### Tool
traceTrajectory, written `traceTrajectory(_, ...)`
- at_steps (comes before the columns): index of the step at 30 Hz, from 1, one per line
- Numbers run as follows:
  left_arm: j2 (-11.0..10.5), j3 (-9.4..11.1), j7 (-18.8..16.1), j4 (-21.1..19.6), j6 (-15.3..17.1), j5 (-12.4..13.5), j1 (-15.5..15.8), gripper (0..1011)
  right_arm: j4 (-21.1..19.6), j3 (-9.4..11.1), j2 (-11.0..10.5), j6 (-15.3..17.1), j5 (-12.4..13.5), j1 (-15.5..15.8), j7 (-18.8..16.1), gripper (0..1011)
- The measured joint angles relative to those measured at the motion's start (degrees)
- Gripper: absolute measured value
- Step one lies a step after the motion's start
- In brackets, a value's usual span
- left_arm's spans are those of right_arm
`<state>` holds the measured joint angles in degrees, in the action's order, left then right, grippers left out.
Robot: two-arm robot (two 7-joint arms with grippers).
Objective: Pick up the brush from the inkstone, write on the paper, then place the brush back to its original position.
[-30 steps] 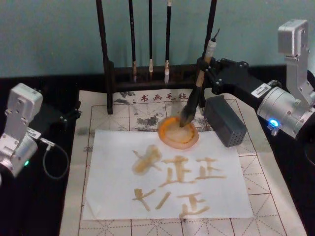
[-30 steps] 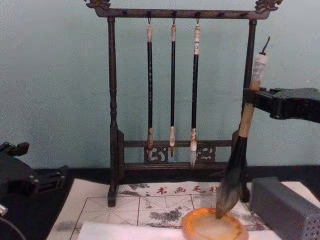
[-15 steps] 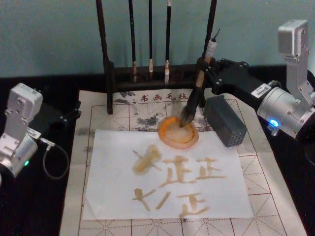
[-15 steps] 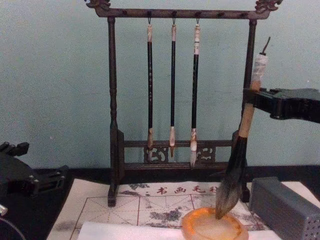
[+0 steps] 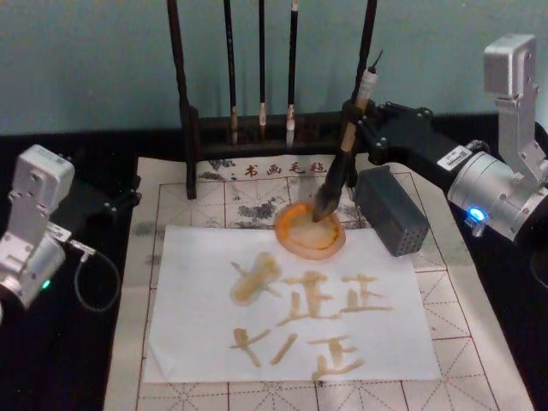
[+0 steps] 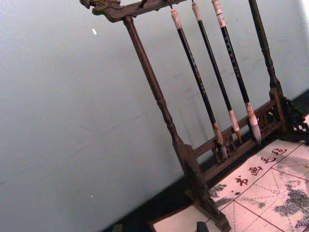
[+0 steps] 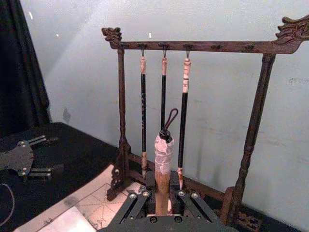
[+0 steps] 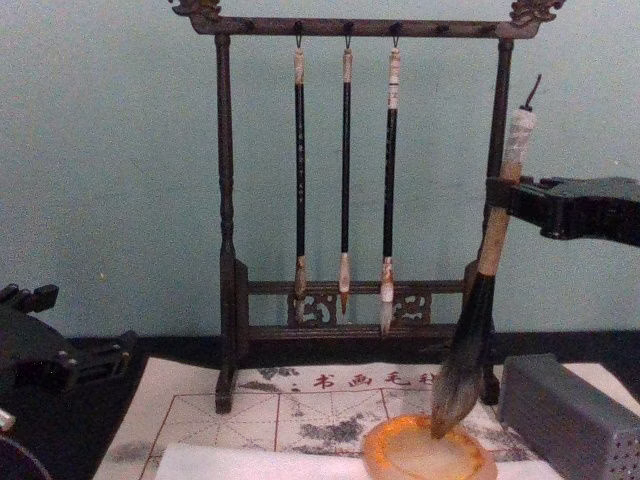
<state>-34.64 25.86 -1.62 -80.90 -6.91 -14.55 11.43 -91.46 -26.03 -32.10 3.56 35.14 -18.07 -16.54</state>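
Note:
The brush [image 5: 344, 150] stands nearly upright, its white-taped top leaning slightly away, bristles resting in the round orange inkstone [image 5: 310, 231]. My right gripper [image 5: 353, 118] is shut on the pale wooden handle, well above the dish. From the chest view the brush [image 8: 488, 250] dips into the inkstone [image 8: 428, 455] with the right gripper [image 8: 503, 195] clamped on its handle. The right wrist view looks along the taped handle [image 7: 163, 152]. The white paper [image 5: 197, 257] lies in front of the inkstone and carries several orange-brown characters. My left gripper [image 5: 111, 204] is parked off the mat's left side.
A dark wooden rack [image 5: 257, 128] with three thin hanging brushes [image 8: 345, 170] stands behind the inkstone. A grey perforated block [image 5: 391, 210] sits just right of the dish. The cream grid mat [image 5: 479, 342] lies under everything, on a black table.

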Motion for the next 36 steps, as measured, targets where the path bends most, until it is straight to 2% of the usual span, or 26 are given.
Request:
traceTrajectory(15,0.0,0.0,0.0,0.0,0.0,0.0,0.0,1001,0.0,0.0,0.0,0.0,0.0,0.0,0.0,187)
traceTrajectory(21,0.0,0.0,0.0,0.0,0.0,0.0,0.0,1001,-1.4,1.0,-0.2,-0.3,-0.1,1.0,-1.4,187)
traceTrajectory(27,0.0,0.0,0.0,0.0,0.0,0.0,0.0,1001,-4.3,2.4,-1.4,-1.1,-0.1,3.4,-3.4,187)
traceTrajectory(36,0.0,0.0,0.0,0.0,0.0,0.0,0.0,1001,-9.7,5.1,-5.3,-3.1,0.4,9.2,-7.8,187)
